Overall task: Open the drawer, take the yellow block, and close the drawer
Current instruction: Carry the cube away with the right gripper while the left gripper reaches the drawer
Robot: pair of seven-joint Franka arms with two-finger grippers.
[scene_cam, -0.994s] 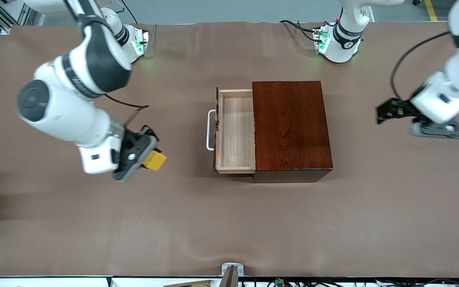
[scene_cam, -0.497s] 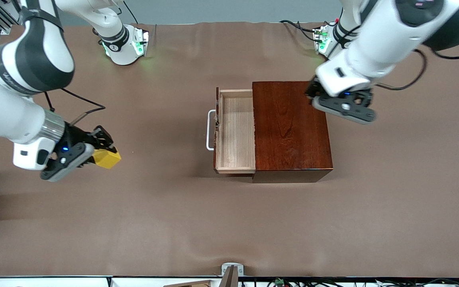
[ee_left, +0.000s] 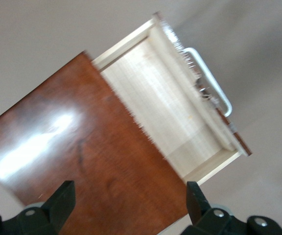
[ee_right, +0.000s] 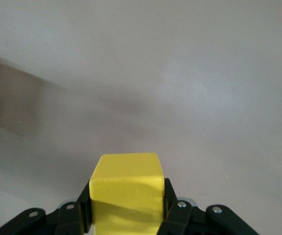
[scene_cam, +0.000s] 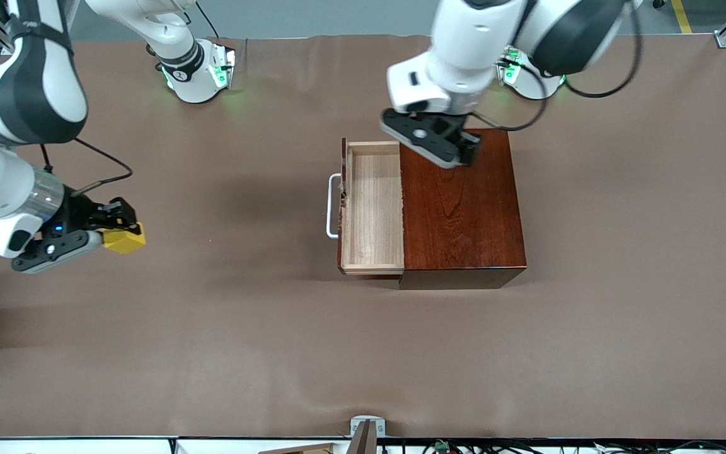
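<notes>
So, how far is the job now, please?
Done: the drawer stands pulled out and shows nothing inside. The yellow block is out, clamped in the right gripper over the table toward the right arm's end. In hand: the left gripper, fingers open, hangs over the wooden box. Left: closing the drawer.

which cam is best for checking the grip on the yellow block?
Right wrist view: the yellow block fills the foreground, clamped between the right hand's fingers, both contact sides visible. The front view shows it small at the right hand, toward the right arm's end of the table. The left wrist view shows only the wooden box and its open drawer.
</notes>
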